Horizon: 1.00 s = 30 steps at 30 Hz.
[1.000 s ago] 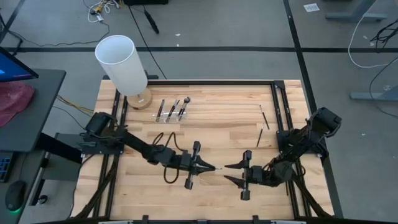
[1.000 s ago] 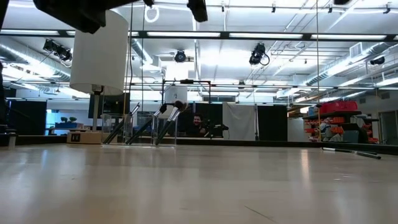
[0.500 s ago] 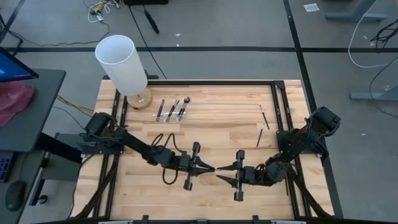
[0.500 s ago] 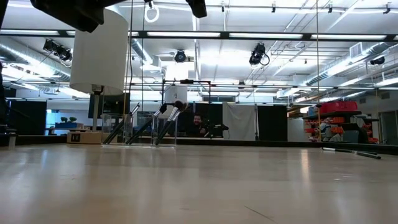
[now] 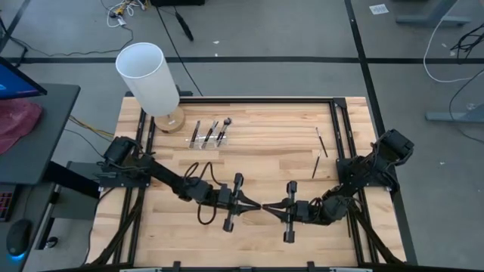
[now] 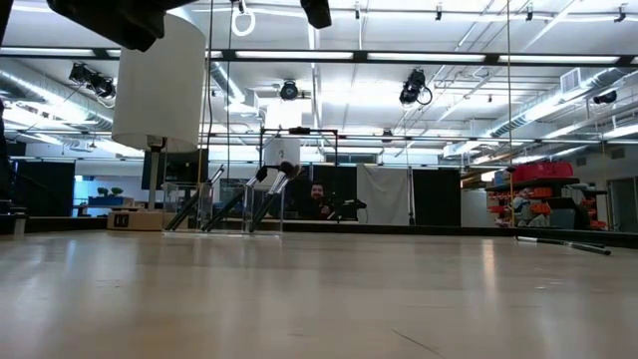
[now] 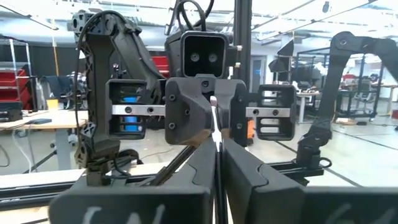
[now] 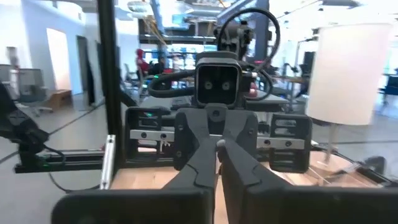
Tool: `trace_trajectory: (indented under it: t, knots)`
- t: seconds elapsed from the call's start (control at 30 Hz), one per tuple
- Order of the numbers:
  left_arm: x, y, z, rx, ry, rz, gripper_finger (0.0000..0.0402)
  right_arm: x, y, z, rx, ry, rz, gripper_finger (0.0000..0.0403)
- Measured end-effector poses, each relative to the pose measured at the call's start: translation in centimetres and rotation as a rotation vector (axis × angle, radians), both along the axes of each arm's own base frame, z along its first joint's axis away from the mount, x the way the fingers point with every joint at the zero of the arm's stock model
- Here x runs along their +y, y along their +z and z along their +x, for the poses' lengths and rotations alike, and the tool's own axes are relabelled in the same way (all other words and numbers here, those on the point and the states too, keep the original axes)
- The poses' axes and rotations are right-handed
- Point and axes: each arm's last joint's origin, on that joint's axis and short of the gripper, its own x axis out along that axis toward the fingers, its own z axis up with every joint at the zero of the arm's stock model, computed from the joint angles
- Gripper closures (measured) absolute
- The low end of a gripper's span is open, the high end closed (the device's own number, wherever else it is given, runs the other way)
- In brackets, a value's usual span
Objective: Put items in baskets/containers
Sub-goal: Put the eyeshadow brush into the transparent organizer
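Near the table's front middle my left gripper (image 5: 256, 205) and my right gripper (image 5: 270, 207) meet tip to tip, above the table. Both are shut on one thin dark makeup brush (image 7: 217, 134) that runs between them; from above it barely shows. The clear holder (image 5: 209, 137) stands at the far left with three brushes leaning in it, heads up (image 6: 229, 204). Two more brushes (image 5: 321, 142), (image 5: 315, 166) lie flat at the far right. My left gripper pinches the brush's shaft (image 7: 217, 163) between its two fingers, which lie level, point toward the table's right and run along the brush. The brush sticks out past the fingertips, clear of the table. My right gripper pinches the brush's pale far end (image 7: 213, 104) between its two fingers (image 7: 194, 115). They come level from the table's right and run along the brush. The brush stays level and lifted clear.
A tall white cylinder (image 5: 148, 75) on a round wooden base (image 5: 173, 122) stands at the far left corner beside the holder. Dark rails (image 5: 338, 128) frame the tabletop. Bare wood lies between the holder and the two arms.
My right gripper has moved toward the table's left, up to my left gripper's tips, and has shut on the free end of the brush. My left gripper has kept its place and its hold.
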Motion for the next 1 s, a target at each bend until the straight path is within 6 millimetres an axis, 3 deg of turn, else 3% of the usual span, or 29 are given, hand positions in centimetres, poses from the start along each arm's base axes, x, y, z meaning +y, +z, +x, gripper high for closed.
trace_trajectory:
  t: [0.13, 0.3, 0.47, 0.57, 0.73, 1.0]
  knots:
    - [0.1, -0.3, 0.1, 0.028, 0.017, 0.043, 0.0338, 0.5, 0.0, -0.8, 0.035, -0.065, -0.006, 0.0399]
    - [0.2, -1.2, 0.1, 0.171, 0.091, 0.134, 0.0252, 0.7, 0.6, -2.1, 0.09, -0.089, 0.056, 0.0401]
    - [0.5, -1.6, 0.0, 0.255, 0.157, 0.169, 0.0193, 0.0, 0.4, -1.9, 0.178, -0.1, 0.126, 0.0402]
    - [0.5, -1.8, 0.0, 0.277, 0.157, 0.176, 0.0188, -0.4, 0.5, -0.6, 0.263, -0.084, 0.127, 0.0402]
    - [0.6, -2.2, 0.0, 0.318, 0.162, 0.169, 0.0214, -1.4, 0.8, 1.3, 0.398, -0.089, 0.099, 0.0402]
    - [0.6, -2.5, 0.0, 0.35, 0.169, 0.176, 0.0232, -2.1, 1.1, 2.0, 0.404, -0.08, 0.112, 0.0402]
